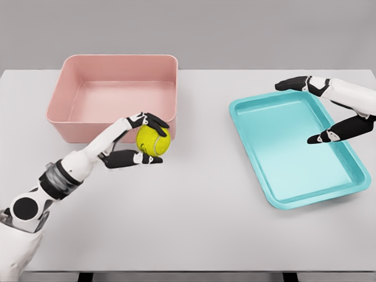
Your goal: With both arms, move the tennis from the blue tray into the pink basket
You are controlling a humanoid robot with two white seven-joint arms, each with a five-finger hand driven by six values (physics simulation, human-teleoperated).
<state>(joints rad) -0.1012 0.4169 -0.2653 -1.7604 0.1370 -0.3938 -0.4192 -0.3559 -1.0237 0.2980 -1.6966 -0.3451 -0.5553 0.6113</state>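
Fingers of the left hand (144, 141) are wrapping around the fuzzy yellow-green tennis ball (153, 141), thumb below and the other fingers on top. The ball is sitting just in front of the tall pink plastic basket (111, 97), which is waiting just behind the hand. To do this step well, the hand should be lifting the ball above the near wall first, then moving over the middle before letting go. The right hand (329, 111) is hovering over the flat blue-green tray (294, 194) with fingers spread and nothing in them. The tray looks empty, I think.
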